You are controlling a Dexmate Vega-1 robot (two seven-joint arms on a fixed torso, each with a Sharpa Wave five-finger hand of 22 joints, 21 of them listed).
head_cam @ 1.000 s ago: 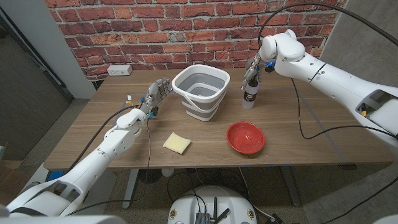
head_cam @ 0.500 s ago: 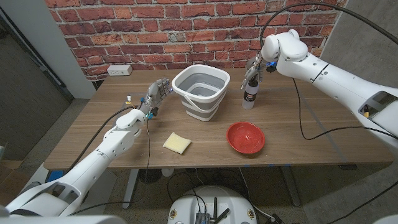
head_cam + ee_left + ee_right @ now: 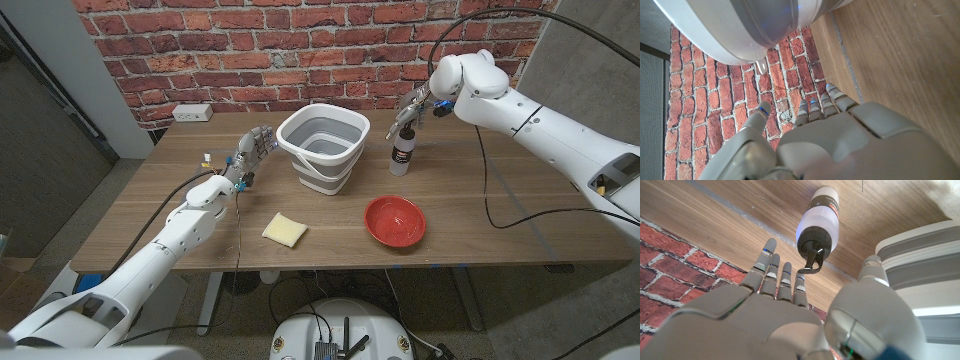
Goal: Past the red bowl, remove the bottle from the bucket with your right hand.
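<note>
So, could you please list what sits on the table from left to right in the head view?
Power strip → left hand → yellow sponge → bucket → red bowl. The bottle and the right hand above it overlap the bowl's span, so I leave them unordered.

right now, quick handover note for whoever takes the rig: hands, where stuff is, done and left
Right hand: open, fingers spread just above the bottle, not gripping it.
Left hand: open, holds nothing, left of the bucket.
The bottle stands upright on the table right of the bucket, beyond the red bowl.
Done: bottle out of the bucket.
Left: pull the right hand clear.
</note>
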